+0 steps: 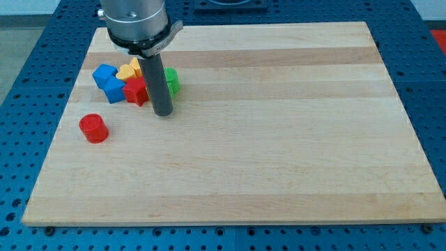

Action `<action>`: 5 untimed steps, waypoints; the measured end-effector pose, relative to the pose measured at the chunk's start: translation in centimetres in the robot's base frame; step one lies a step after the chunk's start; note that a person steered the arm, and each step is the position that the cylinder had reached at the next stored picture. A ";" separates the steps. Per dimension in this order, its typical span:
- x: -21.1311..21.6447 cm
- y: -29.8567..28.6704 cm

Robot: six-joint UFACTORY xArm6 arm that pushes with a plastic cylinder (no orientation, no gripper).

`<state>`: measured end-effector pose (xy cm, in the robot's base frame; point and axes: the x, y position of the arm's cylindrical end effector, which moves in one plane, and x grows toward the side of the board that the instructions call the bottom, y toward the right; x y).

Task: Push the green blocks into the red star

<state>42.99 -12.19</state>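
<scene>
Bare rod, my tip [162, 113] stands just below the green block [172, 80], beside the red star [134, 90].

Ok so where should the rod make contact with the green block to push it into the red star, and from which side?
My tip can't grip, so it pushes. The green block shows only as a sliver to the view's right of the rod; the red star lies to the view's left of it. Contact its exposed right face and push towards the view's left, probably. My tip now sits just below both, so it must circle round first.
</scene>
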 end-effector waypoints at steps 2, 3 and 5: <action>1.4 0.0; 1.9 -0.7; 1.9 -5.0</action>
<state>44.92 -17.22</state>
